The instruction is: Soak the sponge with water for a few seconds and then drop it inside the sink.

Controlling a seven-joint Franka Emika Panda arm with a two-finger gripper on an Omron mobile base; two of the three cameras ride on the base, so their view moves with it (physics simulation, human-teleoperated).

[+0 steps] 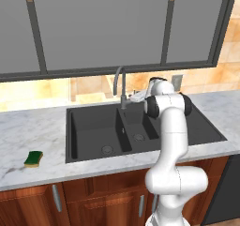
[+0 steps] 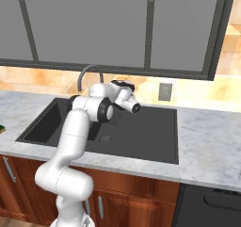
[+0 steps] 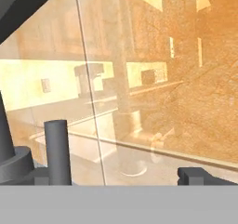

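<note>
The arm hides part of the drainboard and part of the sink rim. The sponge is cut by the right base view's left edge — just a green sliver. The fingers barely rise above the hand view's bottom, facing a glossy wall that mirrors the room.

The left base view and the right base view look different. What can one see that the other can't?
Left base view: the green and yellow sponge whole on the marble counter, left of the sink. Right base view: a wall outlet seen from the front, and a dark appliance at the lower right. Both: the sink, the grey faucet, the white arm, the wooden cabinets.
</note>
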